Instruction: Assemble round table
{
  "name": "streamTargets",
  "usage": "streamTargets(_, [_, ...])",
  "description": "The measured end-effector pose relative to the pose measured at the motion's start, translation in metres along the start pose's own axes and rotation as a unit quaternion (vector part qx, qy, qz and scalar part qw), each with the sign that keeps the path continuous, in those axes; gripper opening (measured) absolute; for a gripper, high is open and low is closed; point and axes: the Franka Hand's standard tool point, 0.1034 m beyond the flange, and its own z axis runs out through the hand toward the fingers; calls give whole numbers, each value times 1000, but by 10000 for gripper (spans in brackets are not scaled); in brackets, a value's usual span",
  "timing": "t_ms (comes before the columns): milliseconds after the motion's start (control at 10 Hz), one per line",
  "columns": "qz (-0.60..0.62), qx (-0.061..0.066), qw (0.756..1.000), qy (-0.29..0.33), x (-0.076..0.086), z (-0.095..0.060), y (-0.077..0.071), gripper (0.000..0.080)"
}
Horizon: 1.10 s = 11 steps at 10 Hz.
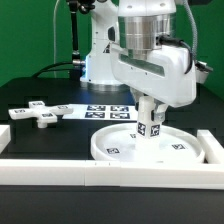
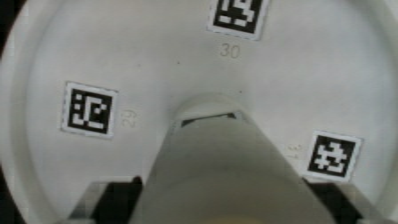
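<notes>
You see the black tabletop (image 1: 40, 140) carrying the large rimmed round disc (image 1: 100, 141), which lies flat with its tags up, just behind the front border bar (image 1: 60, 166) and towards the exterior view's right. The short thick cylinder leg (image 1: 150, 129) stands upright at the disc's middle, and your pincer (image 1: 150, 113) is opening around its upper part from above. The small cross-shaped foot (image 1: 40, 114) lies well apart on the exterior view's left, near the marker board (image 1: 105, 112)

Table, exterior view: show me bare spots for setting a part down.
Bare black table lies between the cross foot, the disc and the front bar. Crowded: the disc, where the gripper is letting go of the leg.
</notes>
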Motion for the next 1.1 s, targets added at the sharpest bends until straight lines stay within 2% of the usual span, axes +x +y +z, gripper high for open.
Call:
streamTargets(100, [0, -1, 1000, 0, -1, 1, 0, 483])
streamTargets(200, [-2, -1, 1000, 0, -1, 1, 0, 612])
streamTargets(400, [-85, -14, 996, 4, -7, -3, 2, 642])
streamTargets(500, [-131, -14, 991, 8, -10, -7, 1, 647])
streamTargets(700, [-217, -20, 976, -3, -16, -17, 14, 649])
streamTargets(900, [-269, -17, 963, -14, -15, -25, 34, 649])
streamTargets(1100, [-267, -18, 963, -13, -15, -24, 34, 649])
